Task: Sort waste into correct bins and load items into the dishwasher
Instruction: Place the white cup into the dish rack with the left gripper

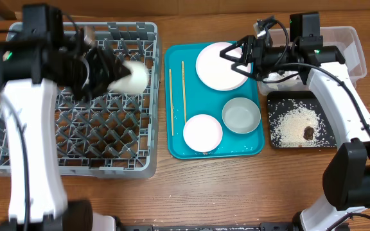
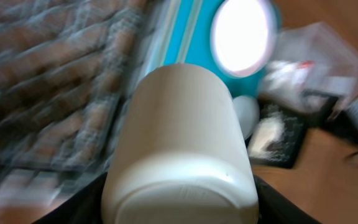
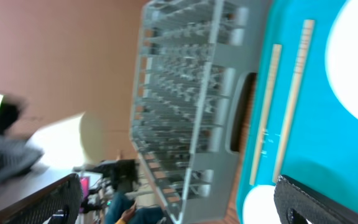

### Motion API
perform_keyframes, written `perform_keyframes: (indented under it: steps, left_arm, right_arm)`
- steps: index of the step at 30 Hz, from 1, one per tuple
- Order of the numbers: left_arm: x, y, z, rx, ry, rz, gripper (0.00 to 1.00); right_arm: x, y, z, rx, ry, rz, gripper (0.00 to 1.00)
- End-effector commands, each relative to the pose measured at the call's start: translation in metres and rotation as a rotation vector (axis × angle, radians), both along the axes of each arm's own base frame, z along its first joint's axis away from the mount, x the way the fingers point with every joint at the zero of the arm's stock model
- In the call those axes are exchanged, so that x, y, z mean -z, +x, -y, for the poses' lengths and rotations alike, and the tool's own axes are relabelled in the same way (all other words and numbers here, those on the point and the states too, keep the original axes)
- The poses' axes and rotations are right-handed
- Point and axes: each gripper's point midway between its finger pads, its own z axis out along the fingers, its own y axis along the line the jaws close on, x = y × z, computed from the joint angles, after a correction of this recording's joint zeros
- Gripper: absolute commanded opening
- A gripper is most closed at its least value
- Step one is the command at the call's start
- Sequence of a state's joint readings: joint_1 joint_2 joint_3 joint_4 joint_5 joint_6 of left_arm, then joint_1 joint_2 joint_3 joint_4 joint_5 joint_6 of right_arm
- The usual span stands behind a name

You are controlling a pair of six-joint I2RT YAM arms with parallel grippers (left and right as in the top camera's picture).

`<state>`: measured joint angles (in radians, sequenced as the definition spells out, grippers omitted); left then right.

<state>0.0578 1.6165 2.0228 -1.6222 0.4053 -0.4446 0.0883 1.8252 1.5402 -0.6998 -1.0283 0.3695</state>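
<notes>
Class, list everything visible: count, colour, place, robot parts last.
dish rack: one, grey, left.
serving tray: one, teal, centre.
plate: one, white, on serving tray.
bowls: two, white, on serving tray.
chopsticks: two, wooden, serving tray's left side.
cup: one, white, over dish rack.
shallow tray: one, black, right.
rice: scattered, pale, in shallow tray.
lump: one, brown, among rice.
tub: one, clear, back right.
left gripper: black, shut on cup.
right gripper: black, open, over plate.

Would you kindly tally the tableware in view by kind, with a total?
plate: 1
bowls: 2
cup: 1
chopsticks: 2
Total: 6
</notes>
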Motion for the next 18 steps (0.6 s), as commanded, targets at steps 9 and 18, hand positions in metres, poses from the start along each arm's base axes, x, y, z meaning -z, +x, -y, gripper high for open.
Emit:
perform_keyframes:
  steps: [9, 18]
  left_arm:
    - [0.09, -0.071, 0.001, 0.005, 0.312, -0.37, 0.39]
    - [0.139, -0.09, -0.02, -0.059, 0.427, -0.505, 0.41]
  right_arm:
    - [0.03, 0.0, 0.015, 0.069, -0.156, -0.053, 1.0]
    - [0.03, -0.001, 0.015, 0.064, -0.159, -0.048, 1.0]
